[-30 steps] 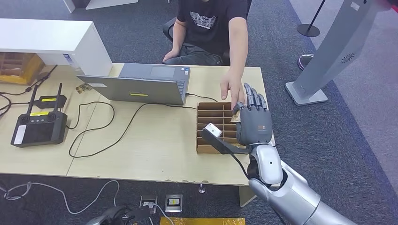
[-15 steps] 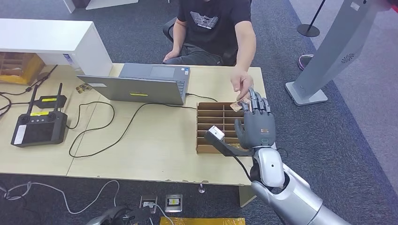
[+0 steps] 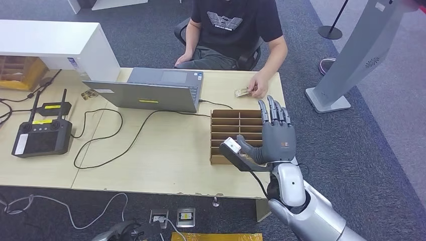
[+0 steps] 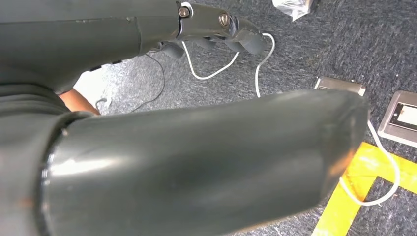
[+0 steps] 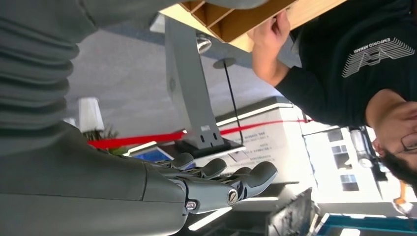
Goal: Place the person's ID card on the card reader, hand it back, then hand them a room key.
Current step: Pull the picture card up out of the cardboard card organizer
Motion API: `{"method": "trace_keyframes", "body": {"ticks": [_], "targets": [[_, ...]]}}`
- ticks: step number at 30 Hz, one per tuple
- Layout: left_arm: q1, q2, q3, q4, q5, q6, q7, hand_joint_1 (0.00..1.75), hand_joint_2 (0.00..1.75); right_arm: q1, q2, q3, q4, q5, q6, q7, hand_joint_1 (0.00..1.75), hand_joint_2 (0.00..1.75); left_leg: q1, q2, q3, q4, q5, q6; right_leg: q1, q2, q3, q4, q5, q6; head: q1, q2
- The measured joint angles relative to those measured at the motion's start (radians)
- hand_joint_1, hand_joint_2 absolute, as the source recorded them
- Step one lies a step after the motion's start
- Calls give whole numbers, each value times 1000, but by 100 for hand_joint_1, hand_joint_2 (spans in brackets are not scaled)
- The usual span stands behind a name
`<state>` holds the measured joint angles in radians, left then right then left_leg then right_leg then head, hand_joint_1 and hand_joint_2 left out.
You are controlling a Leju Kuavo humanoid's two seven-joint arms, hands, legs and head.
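From the head view, the person's hand (image 3: 260,88) has drawn back to the far right corner of the bench (image 3: 166,155) and now rests there on a small card (image 3: 242,92), which lies flat on the wood. A second ago that hand was reaching down to the right robot hand (image 3: 274,136), and half a second ago it was lifting the card away from the fingertips. I judge the card has just passed to the person, so a hand-over step looks complete; whether it is the ID card or the room key I cannot tell. The right robot hand is raised beside the near right edge of the bench, fingers straight and spread, thumb out, holding nothing. It hangs over the right side of the wooden divider tray (image 3: 236,136), not clearly touching it.

In the left wrist view, the left robot hand (image 4: 216,29) hangs over the carpet floor (image 4: 314,54), its dark fingers nearly straight with nothing in them.

In the right wrist view, the right robot hand shows fingers (image 5: 258,173) extended and empty. The person's hand sits at the bench edge beyond the tray.
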<state>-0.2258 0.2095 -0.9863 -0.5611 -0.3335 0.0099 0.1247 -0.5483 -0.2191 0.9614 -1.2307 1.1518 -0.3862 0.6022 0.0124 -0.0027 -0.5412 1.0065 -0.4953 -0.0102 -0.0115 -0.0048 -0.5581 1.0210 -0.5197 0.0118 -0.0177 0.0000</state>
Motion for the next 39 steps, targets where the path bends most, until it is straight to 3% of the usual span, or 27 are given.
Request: {"method": "trace_keyframes", "body": {"ticks": [12,16,20,28,39], "targets": [[3,1,15,4,0,3,0,0,0,77,-48,-45,-196,-35,35,26,0,0,0,0,0,0,0,0,0,0,0,0,0,0,0,0],[15,5,21,4,13,23,0,0,0,101,-62,-48,-252,-67,100,47,0,0,0,0,0,0,0,0,0,0,0,0,0,0,0,0],[35,12,30,5,37,51,0,0,0,124,-82,-44,-323,-31,140,55,0,175,0,0,0,0,-1,0,0,0,0,0,0,0,0,0],[61,19,45,5,72,88,2,0,0,178,-86,-19,-343,-38,86,51,0,175,0,0,0,0,-1,-1,0,0,0,0,0,0,0,0],[70,19,45,5,96,115,17,0,0,261,-52,8,-309,87,49,53,0,175,0,0,0,-1,-1,-1,0,0,0,0,0,0,0,0]]}}
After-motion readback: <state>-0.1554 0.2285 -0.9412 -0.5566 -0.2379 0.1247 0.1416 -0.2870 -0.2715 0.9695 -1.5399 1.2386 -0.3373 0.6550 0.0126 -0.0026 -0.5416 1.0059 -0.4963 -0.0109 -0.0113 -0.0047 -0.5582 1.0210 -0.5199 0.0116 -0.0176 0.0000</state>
